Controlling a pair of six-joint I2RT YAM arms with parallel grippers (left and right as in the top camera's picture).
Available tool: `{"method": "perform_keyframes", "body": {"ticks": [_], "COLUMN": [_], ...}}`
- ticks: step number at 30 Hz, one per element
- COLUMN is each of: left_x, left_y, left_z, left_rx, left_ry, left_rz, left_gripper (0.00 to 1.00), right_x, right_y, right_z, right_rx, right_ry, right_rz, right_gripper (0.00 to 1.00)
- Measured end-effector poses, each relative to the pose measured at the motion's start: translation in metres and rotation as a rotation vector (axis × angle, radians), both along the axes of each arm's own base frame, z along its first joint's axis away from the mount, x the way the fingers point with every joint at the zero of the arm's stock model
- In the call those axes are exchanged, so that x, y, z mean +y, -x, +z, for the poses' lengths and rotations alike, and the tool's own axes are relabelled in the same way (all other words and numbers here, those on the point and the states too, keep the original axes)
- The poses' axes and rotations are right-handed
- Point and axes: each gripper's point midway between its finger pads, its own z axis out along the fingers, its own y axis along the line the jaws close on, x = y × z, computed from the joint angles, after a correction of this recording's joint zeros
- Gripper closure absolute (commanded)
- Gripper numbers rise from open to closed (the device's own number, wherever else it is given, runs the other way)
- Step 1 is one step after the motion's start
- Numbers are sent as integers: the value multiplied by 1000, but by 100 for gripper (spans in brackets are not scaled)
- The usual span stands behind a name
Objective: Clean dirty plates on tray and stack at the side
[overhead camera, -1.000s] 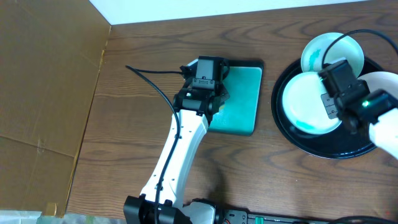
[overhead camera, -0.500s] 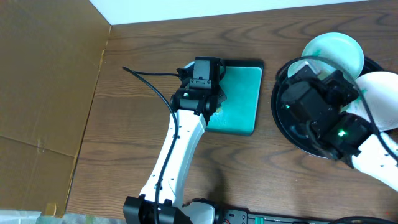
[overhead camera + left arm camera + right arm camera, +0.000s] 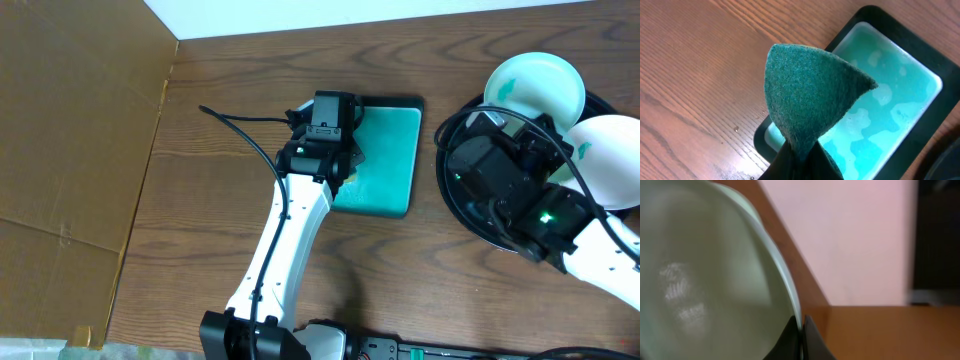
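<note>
My left gripper (image 3: 800, 162) is shut on a folded teal sponge (image 3: 810, 95), held just above the near-left corner of the rectangular teal dish (image 3: 890, 100). In the overhead view it hovers at that dish's left edge (image 3: 333, 120). My right gripper (image 3: 801, 330) is shut on the rim of a pale plate (image 3: 705, 270), which is tilted up on edge. From overhead, the right arm (image 3: 500, 175) hangs over the black tray (image 3: 443, 185) and hides that plate. Two other plates show: one at the tray's back (image 3: 535, 85), and one at its right (image 3: 610, 145) with a teal smear.
A large brown cardboard sheet (image 3: 70, 150) covers the table's left side. The teal dish (image 3: 390, 160) lies between the two arms. A black cable (image 3: 245, 135) trails left of the left gripper. A white wall borders the table's far edge.
The right arm has swung over the tray's middle and turned its wrist, and the centre plate that lay flat there no longer shows. The left arm and sponge have stayed put.
</note>
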Motion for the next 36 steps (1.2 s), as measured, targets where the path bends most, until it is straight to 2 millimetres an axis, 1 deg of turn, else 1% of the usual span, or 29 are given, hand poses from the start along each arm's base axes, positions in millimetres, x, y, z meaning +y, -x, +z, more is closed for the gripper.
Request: {"method": "perform_keyframes", "body": {"ticks": [1,3,4,6,7,8,9,10,11,13,14,15,17,18,20,21,22,24,26,27,28,29,31,32,33,34,36], "left_x": [0,0,0,0,0,0,0,0,0,0,0,0,0,0,0,0,0,0,0,0,0,0,0,0,0,0,0], "left_y": [0,0,0,0,0,0,0,1,1,1,1,1,1,1,1,1,1,1,1,1,1,1,1,1,1,0,-1], "left_z": [-1,-1,-1,-2,-2,-2,-2,-2,-2,-2,-2,-2,-2,-2,-2,-2,-2,-2,-2,-2,-2,-2,-2,-2,-2,-1,-1], "left_rx": [3,5,6,7,8,8,9,10,11,13,13,13,12,13,13,12,13,12,13,13,12,13,12,12,11,9,4], "left_ry": [0,-1,-1,-2,-3,-4,-5,-5,-5,-6,-6,-6,-6,-6,-6,-6,-6,-6,-6,-6,-6,-6,-6,-6,-6,-6,-5], "left_rz": [0,0,0,-3,-4,-6,-6,-7,-7,-8,-9,-9,-9,-9,-9,-9,-9,-9,-9,-9,-9,-9,-9,-9,-9,-9,-9], "left_gripper": [93,93,93,93,93,93,93,93,93,93,93,93,93,93,93,93,93,93,93,93,93,93,93,93,93,93,93], "right_x": [0,-2,-3,-8,-12,-16,-24,-38,-48,-78,-111,-122,-160,-184,-214,-236,-249,-282,-325,-334,-351,-362,-384,-391,-399,-402,-404], "right_y": [-1,-9,-13,-23,-29,-33,-39,-47,-52,-63,-71,-73,-78,-78,-77,-75,-74,-69,-62,-60,-57,-56,-55,-54,-51,-49,-48], "right_z": [-7,-26,-30,-32,-34,-35,-41,-51,-57,-69,-75,-76,-81,-87,-99,-110,-117,-135,-161,-165,-172,-176,-175,-174,-173,-173,-174], "right_rx": [26,73,73,47,49,54,79,127,155,225,262,264,274,273,275,272,267,240,185,171,139,116,58,37,18,9,2], "right_ry": [-14,-74,-102,-215,-293,-329,-404,-506,-568,-753,-939,-993,-1170,-1261,-1370,-1434,-1469,-1545,-1636,-1653,-1692,-1719,-1773,-1795,-1803,-1804,-1798], "right_rz": [6,-13,-28,-78,-101,-115,-138,-173,-197,-263,-339,-365,-457,-523,-614,-690,-734,-849,-992,-1016,-1054,-1070,-1065,-1062,-1073,-1082,-1095], "right_gripper": [99,99,99,99,99,99,99,99,99,99,99,99,99,99,99,99,99,99,99,99,99,99,99,99,96,94,93]}}
